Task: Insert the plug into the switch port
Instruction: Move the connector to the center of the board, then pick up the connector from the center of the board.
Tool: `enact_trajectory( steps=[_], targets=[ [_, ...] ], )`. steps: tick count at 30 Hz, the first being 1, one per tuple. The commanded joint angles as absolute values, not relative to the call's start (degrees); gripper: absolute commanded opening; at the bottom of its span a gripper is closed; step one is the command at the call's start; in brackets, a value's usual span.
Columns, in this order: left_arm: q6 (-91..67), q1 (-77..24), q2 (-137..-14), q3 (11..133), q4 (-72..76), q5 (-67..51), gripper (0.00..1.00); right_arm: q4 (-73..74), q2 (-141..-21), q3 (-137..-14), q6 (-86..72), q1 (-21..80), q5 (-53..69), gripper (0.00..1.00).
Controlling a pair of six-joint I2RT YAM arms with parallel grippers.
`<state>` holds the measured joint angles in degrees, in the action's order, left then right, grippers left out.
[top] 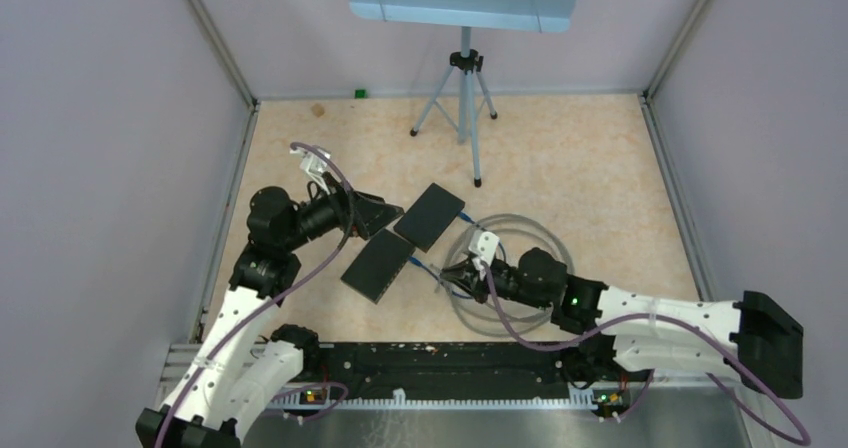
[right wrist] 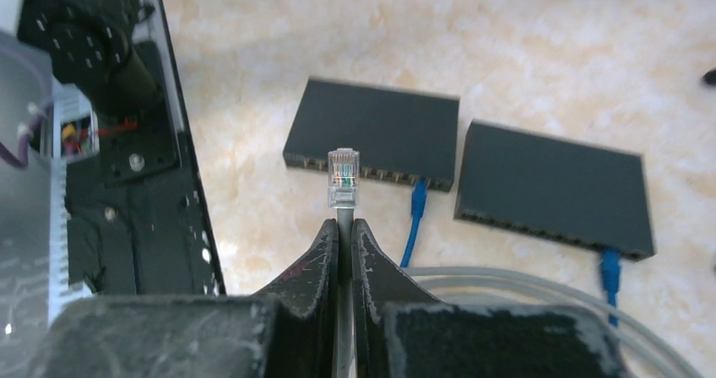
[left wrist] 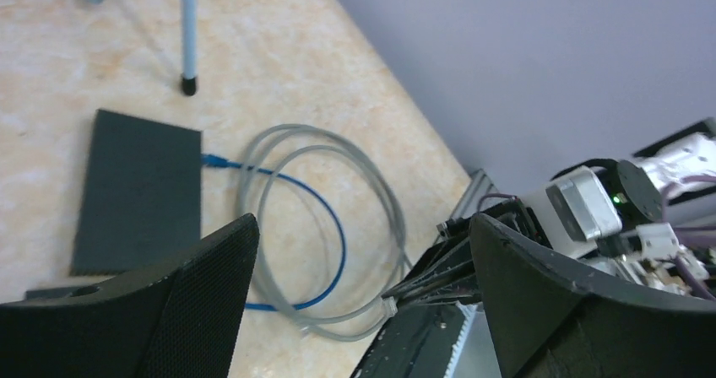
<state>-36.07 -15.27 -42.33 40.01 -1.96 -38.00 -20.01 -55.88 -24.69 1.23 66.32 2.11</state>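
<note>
While my right pincer [right wrist: 344, 230] pinches the cable [right wrist: 344, 213] just behind the plug [right wrist: 343, 175], the plug points lengthwise straight at the nearer switch [right wrist: 371, 129]'s ports [right wrist: 376, 174].

The plug [right wrist: 343, 175] is clear, glossy plastic. One switch [right wrist: 371, 133] and the other switch [right wrist: 553, 184] have matt dark-grey casings. The counter [right wrist: 507, 49] is smooth, mottled beige. The grey cable [left wrist: 380, 192] has a smooth sheath. The fingers [right wrist: 317, 260] of the right end effector [right wrist: 344, 226] are matt black and scuffed; those of the left end effector [left wrist: 365, 226] are finely textured.
</note>
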Motion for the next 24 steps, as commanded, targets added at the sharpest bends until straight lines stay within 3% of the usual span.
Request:
enact_trajectory(
  steps=[1, 13, 24],
  targets=[
    [-41.4, -15.0, -42.8, 40.6, 11.0, -48.6, 0.97, -28.9, -49.4, -25.3, 0.9, 66.7, -0.9, 0.00],
    [-40.8, -17.5, -45.9, 49.1, 8.4, -50.2, 0.92, -29.8, -42.7, -28.0, 2.5, 66.8, -4.2, 0.00],
    [-33.5, -36.3, -52.3, 53.1, 1.8, -33.6, 0.79, -26.6, -42.3, -29.4, 4.0, 66.7, -6.8, 0.00]
  ],
)
